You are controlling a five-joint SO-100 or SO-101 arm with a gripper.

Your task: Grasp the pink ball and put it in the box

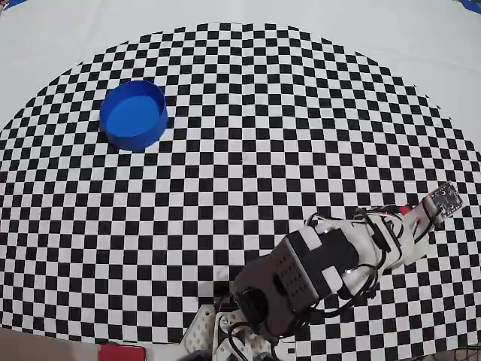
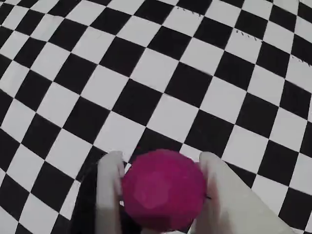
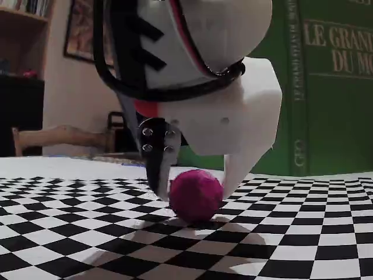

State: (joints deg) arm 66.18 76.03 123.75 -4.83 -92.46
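Closest to my wrist cam is the pink ball (image 2: 163, 190), sitting right between my 2 fingers (image 2: 109, 192). In the fixed view my gripper (image 3: 195, 189) is down at mat level with a finger on each side of the ball, and the ball looks like it's resting on the checkered mat (image 3: 70, 233) with its shadow right under it. The fingers look closed in against its sides, so I'd call it clamped on the ball, though not lifted.

Further out, the overhead view shows my arm (image 1: 331, 259) low on the right, hiding the ball from that camera. The blue tub (image 1: 134, 114) is way over at the upper left, well apart from me, and empty.

So my take: the grasp is basically done, and what's left is the lift, the carry across the mat and the drop.
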